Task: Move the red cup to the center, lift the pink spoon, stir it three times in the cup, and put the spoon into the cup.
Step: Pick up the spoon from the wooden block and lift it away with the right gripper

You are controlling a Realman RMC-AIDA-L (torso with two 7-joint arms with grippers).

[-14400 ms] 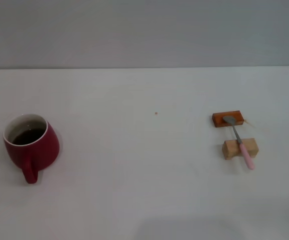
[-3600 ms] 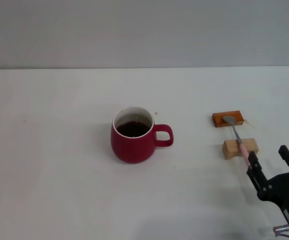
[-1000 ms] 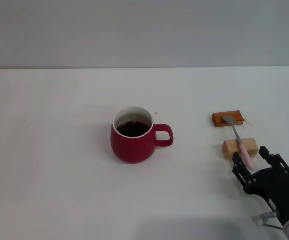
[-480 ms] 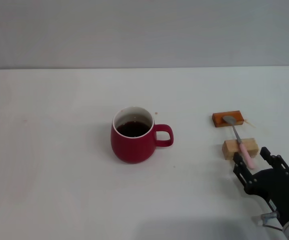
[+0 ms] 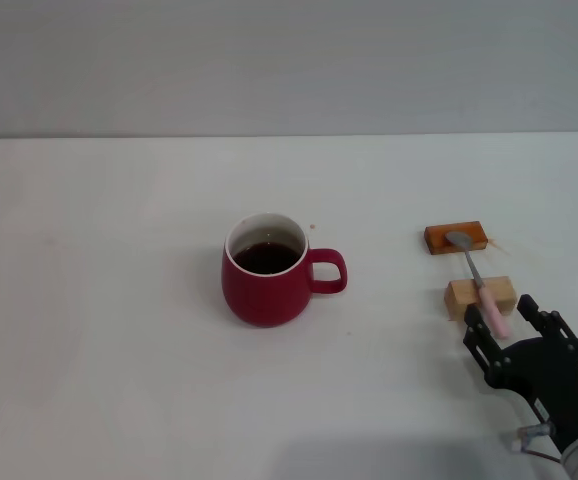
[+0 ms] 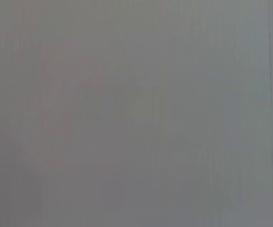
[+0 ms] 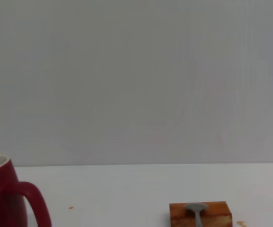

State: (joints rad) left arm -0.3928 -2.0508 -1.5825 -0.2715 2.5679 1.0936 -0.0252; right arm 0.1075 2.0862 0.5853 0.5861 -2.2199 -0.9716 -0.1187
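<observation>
The red cup (image 5: 266,272) stands upright near the middle of the table, handle pointing right, dark liquid inside. Its edge and handle also show in the right wrist view (image 7: 6,198). The pink spoon (image 5: 479,282) lies across two wooden blocks at the right, silver bowl on the orange-brown block (image 5: 455,238), pink handle over the tan block (image 5: 480,296). My right gripper (image 5: 501,318) is open at the near end of the spoon's handle, one finger on each side of it. The spoon's bowl also shows in the right wrist view (image 7: 195,209). My left gripper is out of view.
The white table (image 5: 129,330) reaches back to a grey wall. A small orange speck (image 5: 312,227) lies behind the cup. The left wrist view shows only plain grey.
My right gripper has moved a long way in and down around the spoon's handle end. Earlier the cup stood at the far left; it now stands in the middle.
</observation>
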